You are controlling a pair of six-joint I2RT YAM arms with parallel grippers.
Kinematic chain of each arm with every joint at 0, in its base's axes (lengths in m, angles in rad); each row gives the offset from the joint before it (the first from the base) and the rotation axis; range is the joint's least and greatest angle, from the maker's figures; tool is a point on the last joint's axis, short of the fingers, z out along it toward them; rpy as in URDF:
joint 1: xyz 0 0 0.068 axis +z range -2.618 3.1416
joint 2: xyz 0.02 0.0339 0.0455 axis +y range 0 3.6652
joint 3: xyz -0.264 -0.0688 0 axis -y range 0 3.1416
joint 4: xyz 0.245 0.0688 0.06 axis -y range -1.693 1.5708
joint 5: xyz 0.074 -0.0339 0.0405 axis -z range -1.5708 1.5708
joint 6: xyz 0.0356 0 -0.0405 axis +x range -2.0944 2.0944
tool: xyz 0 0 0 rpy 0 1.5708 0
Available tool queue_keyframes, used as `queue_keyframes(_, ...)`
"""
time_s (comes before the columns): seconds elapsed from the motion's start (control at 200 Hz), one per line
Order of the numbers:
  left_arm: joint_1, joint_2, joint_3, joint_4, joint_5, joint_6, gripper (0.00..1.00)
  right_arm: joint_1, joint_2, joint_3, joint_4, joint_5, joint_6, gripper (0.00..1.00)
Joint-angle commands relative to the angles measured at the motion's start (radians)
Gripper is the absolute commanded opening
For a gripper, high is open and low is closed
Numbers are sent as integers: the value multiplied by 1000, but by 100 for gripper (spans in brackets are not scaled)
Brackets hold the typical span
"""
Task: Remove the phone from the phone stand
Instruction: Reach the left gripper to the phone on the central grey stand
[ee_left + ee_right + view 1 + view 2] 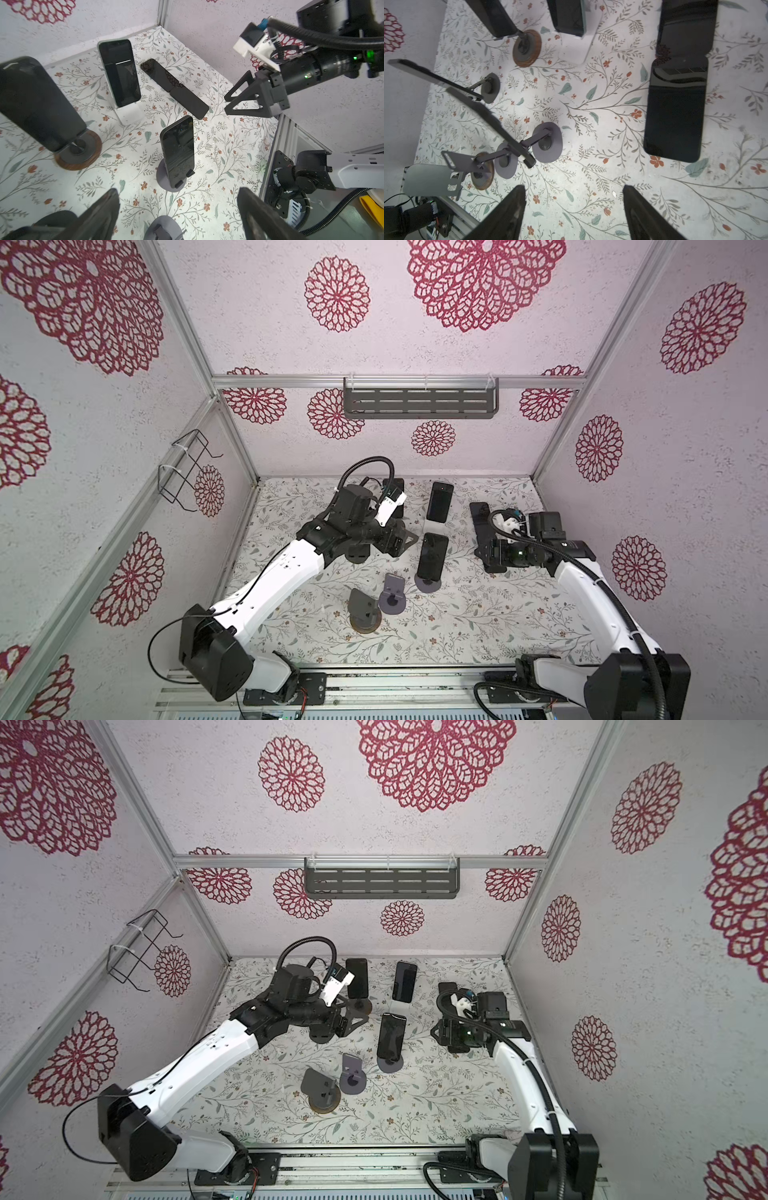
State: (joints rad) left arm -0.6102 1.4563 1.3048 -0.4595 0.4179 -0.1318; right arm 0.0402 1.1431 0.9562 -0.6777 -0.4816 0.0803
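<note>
Surface: floral cloth [478, 614] is covering the table inside a booth with flower-patterned walls.
Already off: two flat phones [190, 101] are lying end to end on the cloth at the right. Two empty stands [392, 593] are standing near the front, so part of the job is looking finished.
Still mounted: three handsets are leaning upright. The centre phone [177, 149] is resting in the grey round stand [162, 176]. The rear phone [439, 502] is sitting on the white stand [128, 114]. The dark phone [35, 104] is sitting on the wooden-based stand [79, 153].
Left gripper [399, 545]: is hovering with its jaws spread wide and nothing between them. It is pointing toward the centre phone but not touching it.
Right gripper [226, 104]: is hanging just above the flat phones with its jaws parted and empty.
Unclear: a further stand [357, 553] is sitting under the left arm, and I cannot tell whether it is carrying a handset.
Stage: roughly midway, by my reading. The centre phone is looking like the next target, and closing on it, lifting it clear and laying it down are all remaining.
</note>
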Motion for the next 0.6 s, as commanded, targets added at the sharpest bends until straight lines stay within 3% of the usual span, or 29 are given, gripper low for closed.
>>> queue_keyframes(0.0, 3, 34, 15, 63, 63, 24, 89, 12, -63, -11, -18, -90, 9, 75)
queue_keyframes(0.24, 2, 134, 22, 133, 182, 66, 82, 11, -112, -13, -23, -173, 8, 72)
queue_keyframes(0.45, -58, 208, 85, 136, -12, 50, 88, 7, -174, -13, 19, -53, 57, 72)
queue_keyframes(0.595, -65, 261, 94, 177, 15, 34, 88, 4, -180, -2, 40, -71, 76, 71)
